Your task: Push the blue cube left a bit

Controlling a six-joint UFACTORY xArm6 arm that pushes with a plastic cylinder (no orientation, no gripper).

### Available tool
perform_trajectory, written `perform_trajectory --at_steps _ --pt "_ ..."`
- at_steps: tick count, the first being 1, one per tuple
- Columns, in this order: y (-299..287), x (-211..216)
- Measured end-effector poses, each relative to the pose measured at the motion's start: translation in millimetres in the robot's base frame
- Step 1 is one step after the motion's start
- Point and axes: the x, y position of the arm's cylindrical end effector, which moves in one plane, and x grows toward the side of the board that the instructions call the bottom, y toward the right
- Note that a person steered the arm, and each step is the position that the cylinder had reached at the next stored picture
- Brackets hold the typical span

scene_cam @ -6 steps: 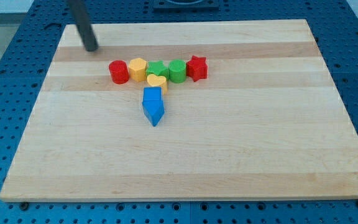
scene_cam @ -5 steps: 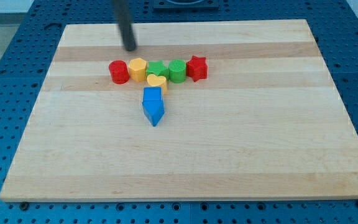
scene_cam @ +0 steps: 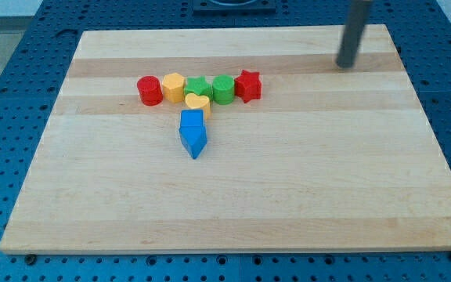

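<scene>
Two blue blocks touch at the board's middle left: a blue cube (scene_cam: 192, 121) and, just below it, a blue wedge-shaped block (scene_cam: 194, 140). The cube's top edge touches a yellow heart (scene_cam: 198, 102). My tip (scene_cam: 345, 65) is near the board's top right, far to the right of and above the blue cube, touching no block.
A row above the blue cube holds a red cylinder (scene_cam: 149, 90), a yellow hexagon-like block (scene_cam: 174, 85), a green star-like block (scene_cam: 199, 86), a green cylinder (scene_cam: 224, 88) and a red star (scene_cam: 247, 84). The wooden board (scene_cam: 288, 180) lies on a blue perforated table.
My tip has swept from the board's top left across to the top right. No block has moved.
</scene>
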Motion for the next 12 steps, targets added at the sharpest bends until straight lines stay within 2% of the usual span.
perform_trajectory --at_steps 1,2,3,5,6,7,11,12 --pt "11 50" --pt "11 50" --pt "-21 71" --pt "-114 85" --pt "-189 85" --pt "-252 108" --pt "-301 109" --pt "-305 130"
